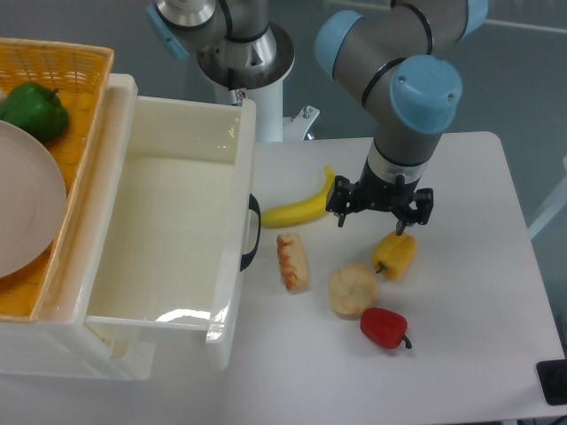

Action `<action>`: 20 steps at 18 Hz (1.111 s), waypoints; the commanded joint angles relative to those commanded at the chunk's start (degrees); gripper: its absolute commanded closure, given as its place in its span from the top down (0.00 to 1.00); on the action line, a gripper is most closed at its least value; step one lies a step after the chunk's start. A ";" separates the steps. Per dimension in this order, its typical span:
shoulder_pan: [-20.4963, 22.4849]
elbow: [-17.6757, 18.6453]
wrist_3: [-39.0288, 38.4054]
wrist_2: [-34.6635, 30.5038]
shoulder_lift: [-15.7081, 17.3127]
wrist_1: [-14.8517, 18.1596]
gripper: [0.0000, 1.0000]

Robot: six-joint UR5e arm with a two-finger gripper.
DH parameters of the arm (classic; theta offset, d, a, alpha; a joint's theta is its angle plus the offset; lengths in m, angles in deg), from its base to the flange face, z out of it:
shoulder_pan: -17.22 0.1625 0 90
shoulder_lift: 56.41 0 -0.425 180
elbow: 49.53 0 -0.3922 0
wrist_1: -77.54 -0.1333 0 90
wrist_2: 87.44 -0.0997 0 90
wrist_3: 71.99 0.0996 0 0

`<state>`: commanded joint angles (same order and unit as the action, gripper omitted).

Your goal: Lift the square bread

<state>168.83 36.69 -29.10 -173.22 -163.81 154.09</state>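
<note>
**Asker:** One thing first: where is the square bread?

**Me:** It lies flat on the white table [461,319], a small pale block with orange-red streaks along its left edge: the square bread [293,261]. It sits just right of the black handle [252,232] of the big white tub [168,230], and just below the banana [299,209]. Nothing touches it that I can see.

**Asker:** And what lies around it?

**Me:** To its right sits the round bun [353,289] with the crinkled top, close by but apart. Beyond that are a yellow pepper [395,254] and, lower, a red pepper [384,328]. Far left, a yellow basket [53,66] holds a green pepper [34,110] and a plate [27,199].

**Asker:** Your gripper?

**Me:** My gripper [379,217] hangs above the table between the banana's tip and the yellow pepper, up and to the right of the bread. It holds nothing. The fingers look parted, but from this view I cannot tell how wide with any certainty.

**Asker:** So how far along are you?

**Me:** Barely started, I judge. The bread is not grasped and not lifted. What is left is nearly everything: move left and toward the camera over it, line my fingers across its narrow width, come down, close, and raise it. The bun nearby is the thing to avoid catching.
</note>
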 joint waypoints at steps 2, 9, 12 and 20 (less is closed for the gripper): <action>-0.17 -0.17 -0.17 -0.44 -0.52 -0.17 1.00; -0.53 0.87 -0.88 -0.27 -1.76 -0.35 1.00; -1.05 3.86 -2.71 -0.09 -1.76 -1.31 1.00; -3.69 7.30 -7.73 0.09 -5.10 -6.41 1.00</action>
<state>165.15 43.98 -36.83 -173.13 -168.90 147.67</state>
